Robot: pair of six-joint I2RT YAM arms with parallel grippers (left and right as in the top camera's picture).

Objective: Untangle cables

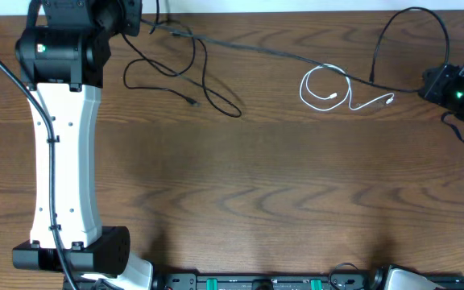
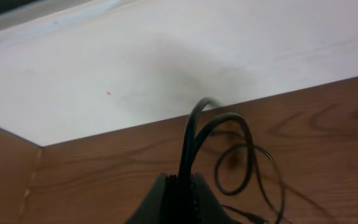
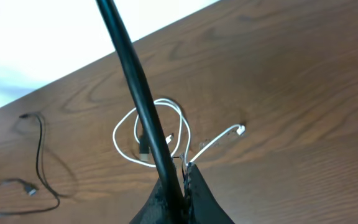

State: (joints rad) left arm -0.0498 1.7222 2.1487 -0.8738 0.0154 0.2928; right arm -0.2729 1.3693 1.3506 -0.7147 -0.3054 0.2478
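Observation:
The long black cable point(image 1: 256, 48) stretches across the far side of the table from my left gripper point(image 1: 131, 18) to my right gripper point(image 1: 435, 85). Its slack lies in loops point(image 1: 176, 71) with a plug end point(image 1: 193, 101). In the left wrist view the left gripper point(image 2: 182, 179) is shut on the black cable point(image 2: 194, 134), with loops point(image 2: 236, 155) just beyond. The right gripper point(image 3: 182, 173) is shut on the black cable point(image 3: 135, 87). The white cable point(image 1: 325, 85) lies coiled under that strand, its plug point(image 3: 240, 130) pointing right.
The table's far edge point(image 2: 135, 124) runs close behind the left gripper, with a pale floor beyond it. The white left arm point(image 1: 64, 153) lies along the left side. Arm bases and their wiring point(image 1: 256, 282) line the near edge.

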